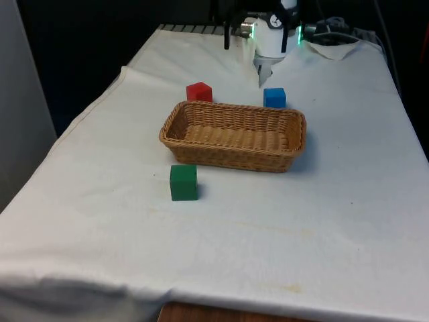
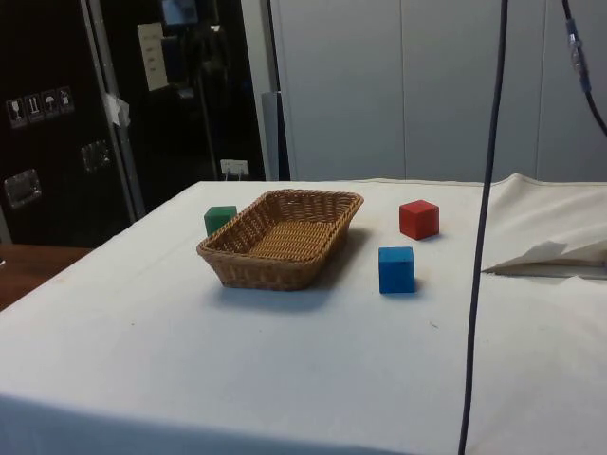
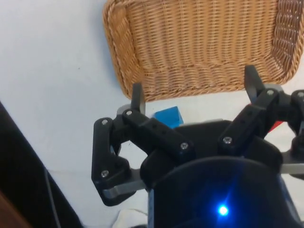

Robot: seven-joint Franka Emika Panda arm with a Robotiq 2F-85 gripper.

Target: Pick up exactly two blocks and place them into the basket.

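On the white cloth, blue block [image 3: 168,116] lies beneath spread jaws.

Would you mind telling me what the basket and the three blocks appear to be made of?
The basket looks like woven wicker or rattan: tan strands show in rows along its walls and floor, with a braided rim. The red block, blue block and green block look like painted wood or solid plastic, with even matte colour and crisp edges; the views leave that open.

White arm [image 1: 271,37] with black linkage jaws, silver screws at the joints, dark rounded wrist housing.
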